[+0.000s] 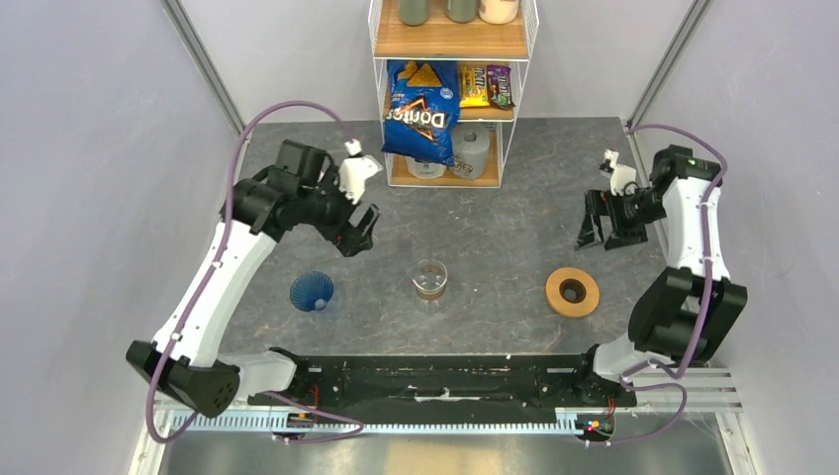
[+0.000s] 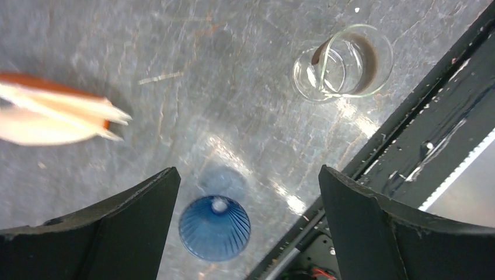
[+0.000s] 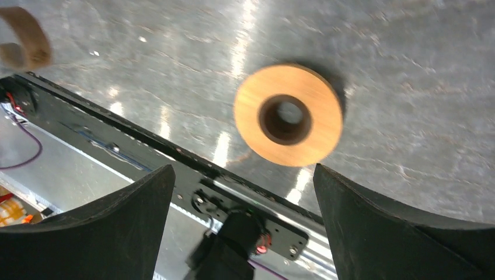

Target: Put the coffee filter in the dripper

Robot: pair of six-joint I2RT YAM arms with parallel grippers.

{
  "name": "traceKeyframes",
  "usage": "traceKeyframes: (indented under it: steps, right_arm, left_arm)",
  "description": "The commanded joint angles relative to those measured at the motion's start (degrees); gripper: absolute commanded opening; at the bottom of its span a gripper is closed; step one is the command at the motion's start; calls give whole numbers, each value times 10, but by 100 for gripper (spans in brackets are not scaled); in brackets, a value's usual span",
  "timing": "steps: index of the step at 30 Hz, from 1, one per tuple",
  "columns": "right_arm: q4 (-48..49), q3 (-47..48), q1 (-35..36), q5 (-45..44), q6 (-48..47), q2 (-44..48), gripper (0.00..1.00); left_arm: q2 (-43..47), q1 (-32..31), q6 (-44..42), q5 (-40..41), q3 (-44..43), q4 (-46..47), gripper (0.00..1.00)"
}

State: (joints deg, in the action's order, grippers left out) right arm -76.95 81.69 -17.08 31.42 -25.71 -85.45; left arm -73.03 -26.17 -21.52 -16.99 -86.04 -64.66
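Note:
The dark blue ribbed dripper (image 1: 312, 291) stands wide mouth up on the table at the left. It also shows in the left wrist view (image 2: 214, 227), low between my fingers. My left gripper (image 1: 358, 230) is open and empty in the air, behind and to the right of the dripper (image 2: 248, 172). My right gripper (image 1: 605, 233) is open and empty at the far right (image 3: 244, 169). No white cone-shaped filter shows clearly. A blurred cream and orange flat wedge (image 2: 55, 114) lies at the left edge of the left wrist view; my left arm hides that spot in the top view.
A small glass vessel with a brown band (image 1: 429, 280) stands mid-table (image 2: 344, 61). A tan flat ring with a dark hole (image 1: 572, 292) lies right of it (image 3: 288, 115). A wire shelf with a chip bag (image 1: 420, 114) stands at the back. The black base rail (image 1: 435, 376) runs along the near edge.

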Motion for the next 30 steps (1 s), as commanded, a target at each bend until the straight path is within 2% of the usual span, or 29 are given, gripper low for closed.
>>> traceKeyframes:
  steps: [1, 9, 14, 22, 30]
  right_arm:
    - [-50, -3, -63, -40, -125, -56, 97]
    - [-9, -29, -79, -71, -177, -156, 94]
    - [19, -46, -91, -62, -205, -202, 92]
    - [53, -91, -91, -56, -216, -244, 89]
    - [3, -94, -90, -3, -233, -275, 76]
  left_arm:
    - [55, 49, 73, -83, 43, -14, 97]
    - [98, 88, 98, -97, 106, -19, 96]
    - [96, 124, 126, -148, 106, -10, 95]
    - [92, 161, 158, -181, 117, 15, 93]
    - [90, 173, 164, -206, 115, 20, 93]
